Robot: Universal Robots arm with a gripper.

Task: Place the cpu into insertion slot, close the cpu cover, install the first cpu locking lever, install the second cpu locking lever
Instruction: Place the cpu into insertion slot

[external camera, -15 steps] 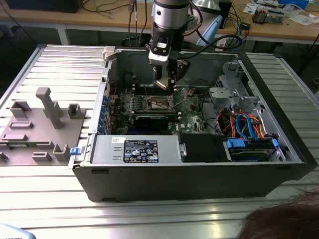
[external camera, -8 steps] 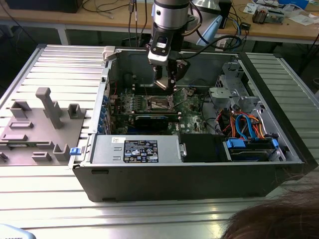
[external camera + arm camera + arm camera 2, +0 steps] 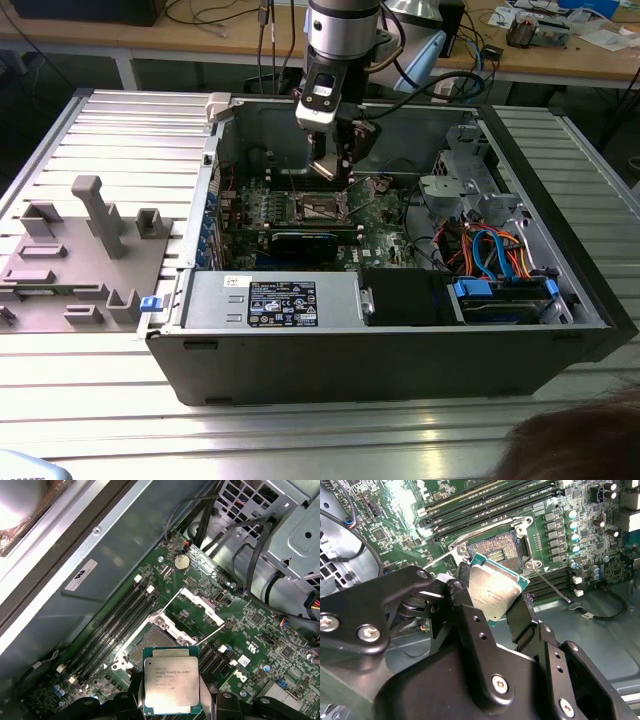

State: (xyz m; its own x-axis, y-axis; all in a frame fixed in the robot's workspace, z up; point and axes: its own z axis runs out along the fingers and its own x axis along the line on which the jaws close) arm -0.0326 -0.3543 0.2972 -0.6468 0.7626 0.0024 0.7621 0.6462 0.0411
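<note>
My gripper hangs inside the open computer case, shut on the cpu, a flat square chip with a dull silver top and green edge. In both wrist views the black fingers clamp the cpu by two opposite sides. It hovers slightly tilted well above the insertion slot, a dark square socket with a silvery rim on the green board, also seen in the exterior view. The cpu cover stands swung open beside the insertion slot. Two thin wire levers are raised.
Long memory slots flank the socket on both sides. A black graphics card, a power supply and a drive cage with coloured cables crowd the case. A grey fixture tray sits on the exterior view's left.
</note>
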